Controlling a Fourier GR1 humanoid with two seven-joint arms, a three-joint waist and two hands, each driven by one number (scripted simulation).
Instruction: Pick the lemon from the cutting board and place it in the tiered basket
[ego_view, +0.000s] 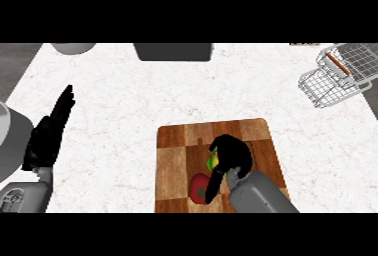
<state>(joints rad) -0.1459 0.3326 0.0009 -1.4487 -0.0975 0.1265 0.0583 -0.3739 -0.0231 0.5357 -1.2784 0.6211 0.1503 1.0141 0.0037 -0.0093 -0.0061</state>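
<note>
Right robot hand (232, 152) curls round the lemon (212, 161) on the cutting board (177, 150); lemon's axis hidden.

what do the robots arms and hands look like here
Both forearms are smooth grey casings, rounded like tubes. Each ends in a glossy black hand: the left hand long and slender, the right hand bulkier. No cables or markings show.

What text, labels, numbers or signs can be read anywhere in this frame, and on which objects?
None. No writing shows on the cutting board, the wire tiered basket, the counter, the grey items at the far edge, or either robot hand: left, right.
</note>
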